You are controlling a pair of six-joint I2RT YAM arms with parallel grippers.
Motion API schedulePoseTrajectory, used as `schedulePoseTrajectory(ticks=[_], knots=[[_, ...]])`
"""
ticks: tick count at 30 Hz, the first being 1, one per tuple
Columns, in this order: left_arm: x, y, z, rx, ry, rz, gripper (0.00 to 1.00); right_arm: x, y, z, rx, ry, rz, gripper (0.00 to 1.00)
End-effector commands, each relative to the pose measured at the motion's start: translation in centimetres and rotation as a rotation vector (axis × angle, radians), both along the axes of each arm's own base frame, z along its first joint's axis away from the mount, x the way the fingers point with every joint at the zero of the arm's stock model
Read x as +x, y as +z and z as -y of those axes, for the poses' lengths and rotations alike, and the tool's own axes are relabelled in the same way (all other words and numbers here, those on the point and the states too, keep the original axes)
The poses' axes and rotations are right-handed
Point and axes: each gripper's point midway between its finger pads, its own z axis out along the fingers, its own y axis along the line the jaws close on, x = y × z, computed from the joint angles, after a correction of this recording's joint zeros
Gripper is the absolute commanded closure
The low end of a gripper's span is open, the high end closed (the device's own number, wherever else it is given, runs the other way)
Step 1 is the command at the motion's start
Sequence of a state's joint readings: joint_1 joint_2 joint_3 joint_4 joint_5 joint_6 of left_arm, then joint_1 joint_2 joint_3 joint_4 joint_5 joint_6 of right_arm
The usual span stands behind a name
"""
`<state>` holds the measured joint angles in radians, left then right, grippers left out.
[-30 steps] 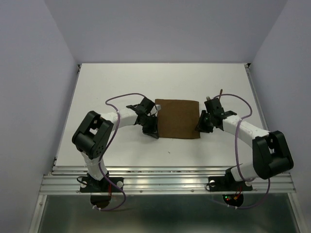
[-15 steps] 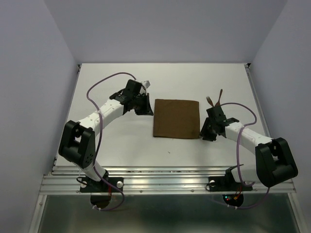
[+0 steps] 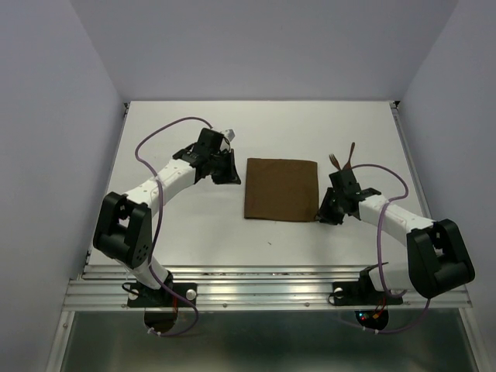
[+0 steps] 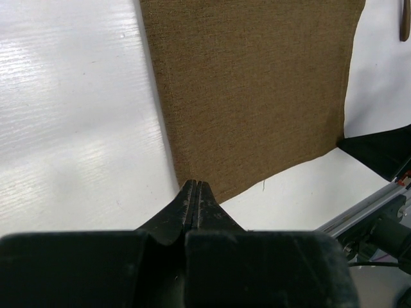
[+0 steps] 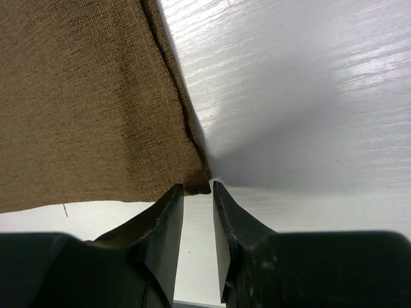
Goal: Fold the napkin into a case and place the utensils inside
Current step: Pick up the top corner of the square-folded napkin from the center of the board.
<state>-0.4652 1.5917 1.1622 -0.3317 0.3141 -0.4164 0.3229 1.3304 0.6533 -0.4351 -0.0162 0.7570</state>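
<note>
Now the napkin (image 3: 280,190) is lying flat at centre frame on the desk (image 3: 178,232), looking doubled along its rt edge. Rt gripper (image 5: 198,187) is sitting at its lower-rt corner, jaws narrowly apart and straddling it, prob. to catch both layers for the next fold. Left gripper (image 4: 194,186) is hanging pressed together, empty, off the upper-left edge. Utensils (image 3: 343,160) are lying near the upper-rt corner, clear of the folding.

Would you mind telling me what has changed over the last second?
The left gripper, shut and empty, swung from the near left corner of the napkin out beside its far left corner. The right gripper, open, slid along the right edge to the near right corner. Napkin and utensils stayed put.
</note>
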Motion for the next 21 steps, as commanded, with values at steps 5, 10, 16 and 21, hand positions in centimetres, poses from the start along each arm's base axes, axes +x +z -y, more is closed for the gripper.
schedulePoseTrajectory(ticks=[5, 10, 16, 21], knots=[[-0.1, 1.0, 0.2, -0.024, -0.003, 0.043, 1.00, 0.7, 0.5, -1.1, 0.054, 0.011, 0.038, 0.81], [-0.3, 0.7, 0.3, -0.032, -0.010, 0.035, 1.00, 0.9, 0.9, -0.9, 0.050, 0.004, 0.054, 0.99], [-0.5, 0.6, 0.3, -0.033, -0.005, 0.034, 1.00, 1.5, 2.3, -1.1, 0.060, 0.007, 0.098, 0.99], [-0.8, 0.1, 0.5, -0.059, -0.002, 0.019, 1.00, 3.0, 4.2, -1.6, 0.070, 0.015, 0.143, 0.99]])
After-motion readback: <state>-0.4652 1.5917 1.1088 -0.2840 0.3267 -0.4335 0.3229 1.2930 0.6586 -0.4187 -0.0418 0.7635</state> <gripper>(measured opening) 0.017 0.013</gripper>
